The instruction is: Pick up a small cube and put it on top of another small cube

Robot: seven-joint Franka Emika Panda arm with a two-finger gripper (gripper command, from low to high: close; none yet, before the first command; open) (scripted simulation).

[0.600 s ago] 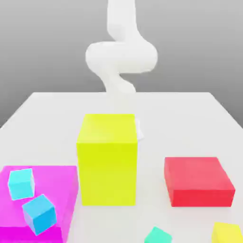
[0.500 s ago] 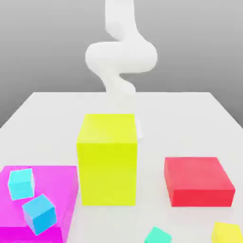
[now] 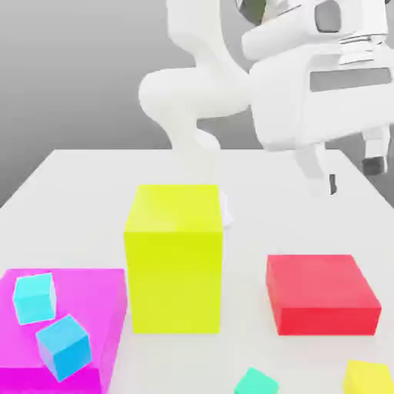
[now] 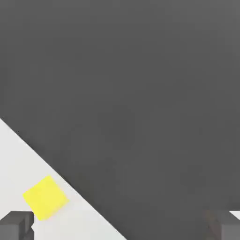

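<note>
The small yellow cube (image 3: 368,378) lies on the white table at the front edge, on the exterior view's right; in the hand view the small yellow cube (image 4: 45,197) sits close to the table's edge. Two cyan cubes (image 3: 35,297) (image 3: 63,346) rest on a flat magenta block (image 3: 85,288). A teal cube (image 3: 256,382) lies at the front middle. My gripper (image 3: 350,173) hangs high over the table's right side, open, with nothing between its fingers (image 4: 16,226).
A tall yellow block (image 3: 175,258) stands in the middle of the table. A low red block (image 3: 322,292) lies to its right, between the gripper and the small yellow cube. The white arm (image 3: 192,92) rises behind the tall block.
The hand has swung into the exterior view at the upper right, where before only the arm's elbow showed. The blocks and cubes have not moved.
</note>
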